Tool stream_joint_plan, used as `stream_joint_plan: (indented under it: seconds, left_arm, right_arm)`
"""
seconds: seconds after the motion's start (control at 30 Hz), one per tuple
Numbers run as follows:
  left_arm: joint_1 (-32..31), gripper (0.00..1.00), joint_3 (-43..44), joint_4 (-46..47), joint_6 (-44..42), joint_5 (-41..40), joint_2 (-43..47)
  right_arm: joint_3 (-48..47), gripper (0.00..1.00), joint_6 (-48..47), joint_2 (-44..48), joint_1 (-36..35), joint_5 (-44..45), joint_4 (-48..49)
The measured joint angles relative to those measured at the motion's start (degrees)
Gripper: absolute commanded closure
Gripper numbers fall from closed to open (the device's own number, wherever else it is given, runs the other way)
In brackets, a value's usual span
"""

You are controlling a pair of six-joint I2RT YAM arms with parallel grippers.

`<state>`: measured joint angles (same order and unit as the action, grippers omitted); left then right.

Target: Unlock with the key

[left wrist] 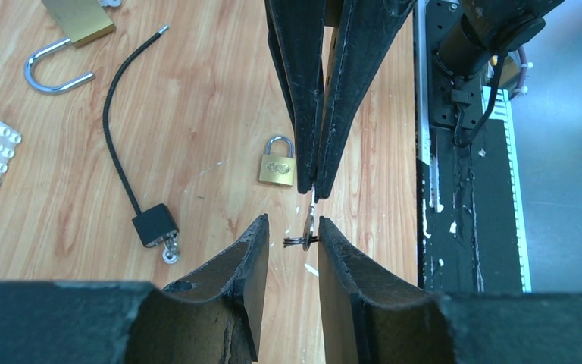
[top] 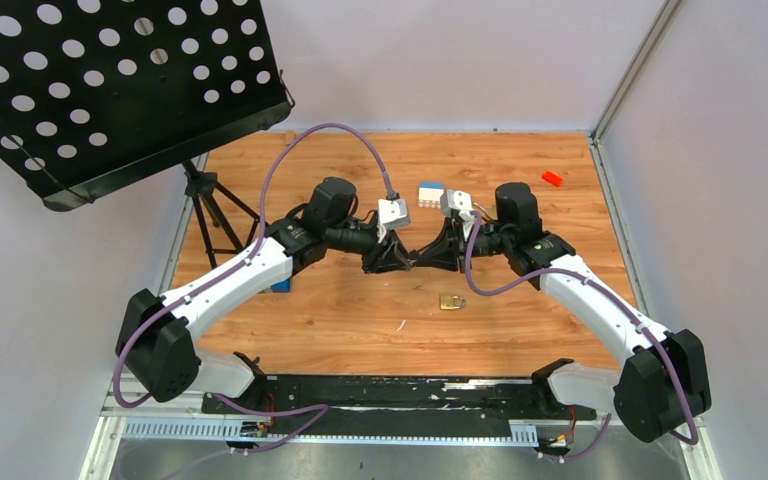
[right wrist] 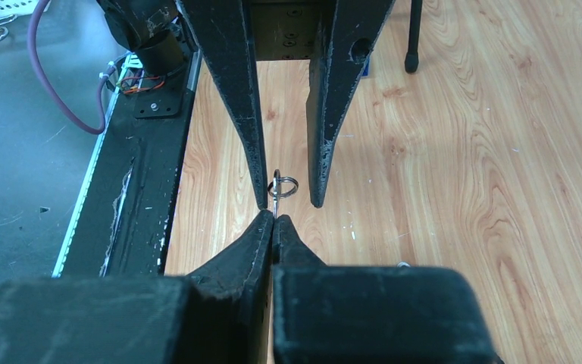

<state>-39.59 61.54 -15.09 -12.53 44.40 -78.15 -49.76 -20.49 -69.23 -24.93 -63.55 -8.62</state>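
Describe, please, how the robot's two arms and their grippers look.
The left arm and right arm have white shells between bulky black joints, with purple cables looping alongside. The left gripper and right gripper carry long, tapering black fingers, scuffed with pale specks.

The worktop (top: 360, 320) is seen from high above and behind its near edge. Close views are taken along the left claw (left wrist: 292, 227) and the right claw (right wrist: 273, 222), faced toward each other; the key (left wrist: 310, 218) is held by the right claw only.
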Motion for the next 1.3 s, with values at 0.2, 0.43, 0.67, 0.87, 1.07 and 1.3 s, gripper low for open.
stream_joint_plan:
  seconds: [0.2, 0.43, 0.67, 0.87, 1.07, 1.3]
  left_arm:
    - [0.0, 0.73, 0.0, 0.9, 0.8, -0.6, 0.0]
    - [0.0, 0.93, 0.0, 1.2, 1.5, -0.9, 0.0]
    - [0.0, 1.00, 0.0, 1.1, 1.4, -0.5, 0.0]
    - [0.0, 1.00, 0.0, -0.4, -0.4, -0.3, 0.9]
    - [0.0, 1.00, 0.0, -2.1, -1.9, 0.4, 1.6]
    - [0.0, 0.96, 0.0, -2.7, -3.9, 0.3, 1.6]
  right_arm:
    - [0.0, 1.00, 0.1, 0.0, 0.0, 0.0, 0.2]
    - [0.0, 1.00, 0.3, 0.0, 0.0, 0.0, 0.6]
    - [0.2, 1.00, 0.2, 0.0, 0.0, 0.0, 0.8]
    - [0.6, 1.00, -0.1, 0.0, 0.1, 0.7, 1.1]
    - [2.3, 1.00, -0.4, 0.0, -0.1, 1.4, 2.6]
    - [2.6, 1.00, -0.5, 0.1, -0.1, 1.5, 3.1]
